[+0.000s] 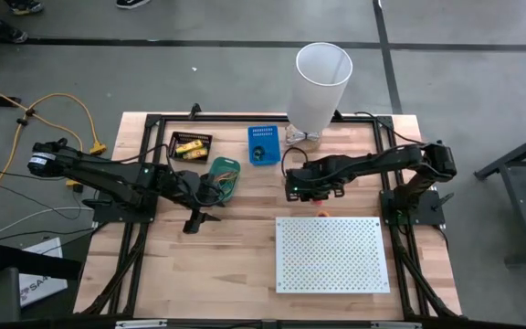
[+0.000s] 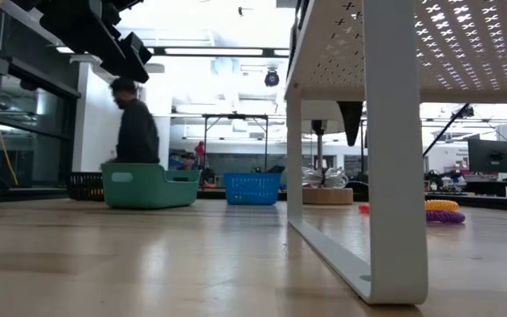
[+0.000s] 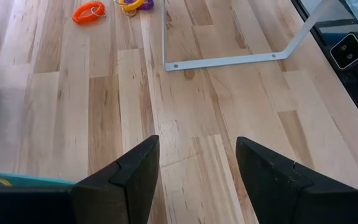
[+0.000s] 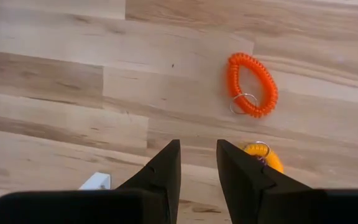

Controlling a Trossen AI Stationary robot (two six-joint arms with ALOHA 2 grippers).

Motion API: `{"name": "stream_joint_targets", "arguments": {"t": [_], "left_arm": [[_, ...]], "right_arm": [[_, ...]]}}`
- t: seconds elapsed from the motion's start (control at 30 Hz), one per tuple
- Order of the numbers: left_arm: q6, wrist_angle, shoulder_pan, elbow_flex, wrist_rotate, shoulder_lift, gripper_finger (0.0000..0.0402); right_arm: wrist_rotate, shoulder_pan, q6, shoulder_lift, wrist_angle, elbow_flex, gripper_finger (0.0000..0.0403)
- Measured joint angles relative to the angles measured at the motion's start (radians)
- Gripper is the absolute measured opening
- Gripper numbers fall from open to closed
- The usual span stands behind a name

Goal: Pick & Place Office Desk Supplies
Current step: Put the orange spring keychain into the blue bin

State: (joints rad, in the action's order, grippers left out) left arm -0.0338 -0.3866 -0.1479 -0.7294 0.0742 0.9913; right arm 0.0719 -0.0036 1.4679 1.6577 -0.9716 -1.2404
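Jaws of the right gripper (image 4: 197, 163) stand a little apart with nothing between them, hovering over bare bench (image 4: 55, 93). Just past one fingertip, partly hidden by it, lies a yellow coil (image 4: 263, 155); farther ahead and off to that same side lies the orange coil loop (image 4: 252, 84) with its metal key ring (image 4: 244, 103), flat on the wood and well clear of the fingers. Its long axis runs slightly oblique to the direction the fingers point. I judge the coming move hinges on that offset: the right arm must shift sideways and forward before closing, and it is the nearer arm.

Jaws of the left gripper (image 3: 197, 165) are spread wide and empty, over the bench by the green bin (image 1: 224, 175); the same coils appear far off in its view, beside the white perforated board's leg (image 3: 229, 61).

Only the high view places both arms against the blue basket (image 1: 263, 144), the black tray of yellow packs (image 1: 191, 145) and the white lamp (image 1: 319, 87). From bench level, a person (image 2: 135, 123) shows in the room beyond.
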Motion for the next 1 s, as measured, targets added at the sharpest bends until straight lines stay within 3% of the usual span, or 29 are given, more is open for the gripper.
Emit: {"name": "stream_joint_targets", "arguments": {"t": [0.5, 1.0], "left_arm": [[0.0, 0.003, 0.0, 0.0, 0.0, 0.0, 0.0207], [0.0, 0.011, 0.0, 0.0, 0.0, 0.0, 0.0207]], "right_arm": [[0.006, -0.074, -0.162, 0.116, -0.042, 0.0, 0.0091], [0.028, -0.104, -0.259, 0.146, -0.001, 0.043, 0.0091]]}}
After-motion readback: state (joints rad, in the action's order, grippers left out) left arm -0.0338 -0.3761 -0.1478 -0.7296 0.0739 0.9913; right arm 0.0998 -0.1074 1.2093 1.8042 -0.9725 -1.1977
